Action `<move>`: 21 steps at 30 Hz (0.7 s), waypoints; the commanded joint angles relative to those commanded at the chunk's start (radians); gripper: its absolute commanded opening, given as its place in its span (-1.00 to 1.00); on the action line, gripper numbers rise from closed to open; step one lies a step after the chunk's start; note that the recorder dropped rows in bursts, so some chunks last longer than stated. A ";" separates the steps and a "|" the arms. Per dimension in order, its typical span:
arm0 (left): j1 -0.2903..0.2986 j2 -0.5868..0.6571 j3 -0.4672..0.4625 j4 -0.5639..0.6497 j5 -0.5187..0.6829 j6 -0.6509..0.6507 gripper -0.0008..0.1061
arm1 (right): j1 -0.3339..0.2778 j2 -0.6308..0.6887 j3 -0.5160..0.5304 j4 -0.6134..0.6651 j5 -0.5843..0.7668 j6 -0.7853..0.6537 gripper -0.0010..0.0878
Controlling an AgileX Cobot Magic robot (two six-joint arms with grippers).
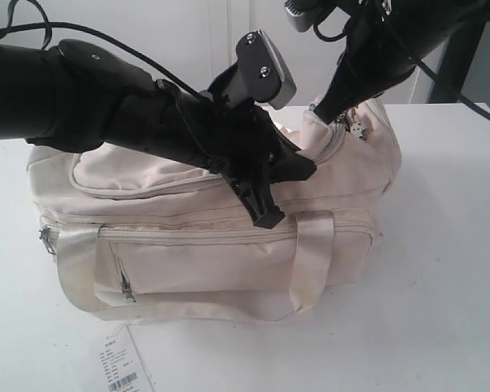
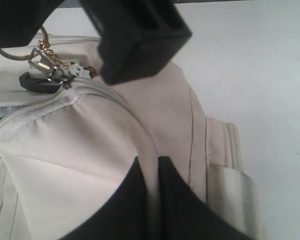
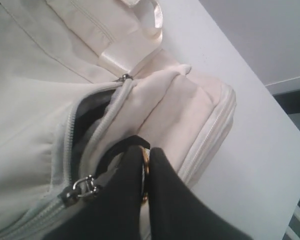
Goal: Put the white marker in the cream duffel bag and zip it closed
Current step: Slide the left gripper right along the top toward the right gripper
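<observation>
Right tool (image 3: 145, 150): clenched on the gold ring (image 3: 146, 167) beside the slider (image 3: 85, 189).
Left tool (image 2: 152, 162): clenched on a fold of the bag (image 1: 229, 261), bracing it for you.
Marker: out of sight, probably inside the bag.
Open gap (image 3: 85, 125): runs from your right tool toward about 7 o'clock in the exterior view, so pull that way.

Over cream duffel bag (image 1: 196, 253), left gripper (image 2: 151, 160) tight on top seam, right gripper (image 3: 145, 150) tight on gold ring (image 3: 147, 169) at bag's end.
</observation>
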 joint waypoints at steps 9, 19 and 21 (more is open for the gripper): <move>0.000 0.000 0.000 0.000 -0.158 -0.151 0.15 | 0.000 0.000 0.000 0.052 0.045 -0.002 -0.98; 0.000 -0.029 -0.002 -0.078 -0.083 -0.346 0.15 | 0.000 0.000 0.000 0.143 0.075 -0.002 -0.98; 0.000 -0.034 -0.002 -0.091 -0.072 -0.346 0.15 | 0.000 -0.004 0.000 0.154 0.075 -0.002 -0.98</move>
